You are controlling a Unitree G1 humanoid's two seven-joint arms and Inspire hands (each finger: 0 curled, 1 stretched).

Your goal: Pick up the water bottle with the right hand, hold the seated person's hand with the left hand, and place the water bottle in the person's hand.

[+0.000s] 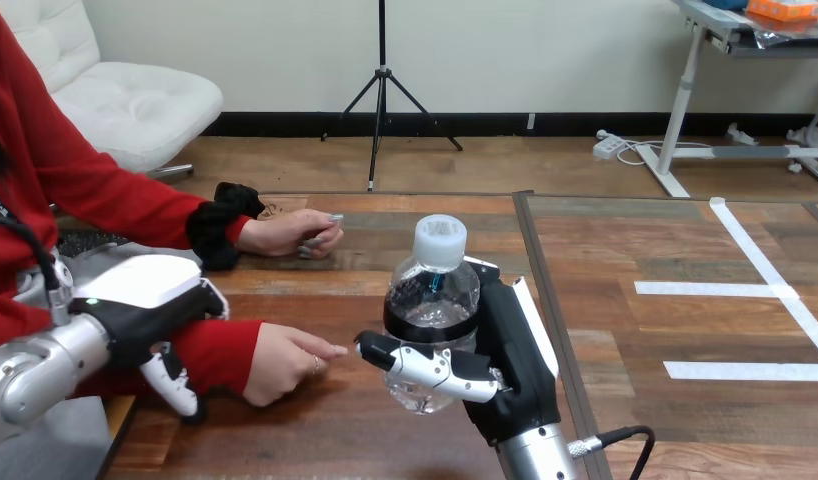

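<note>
Water bottle at the middle, upright, gripped round its belly by right robot hand. Probably light, thin, smooth, easy to squash; best held low and gently. Person's hand near, at 9 o'clock of bottle. Left robot hand closing round the person's forearm in its red sleeve.

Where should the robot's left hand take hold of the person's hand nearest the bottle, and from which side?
Probably the wrist end, coming from the left and above. The person's nearer hand lies on the table with fingers pointing at the water bottle in the right hand, so that end is crowded, while the left hand is closing round the red sleeve right beside the wrist.
</note>
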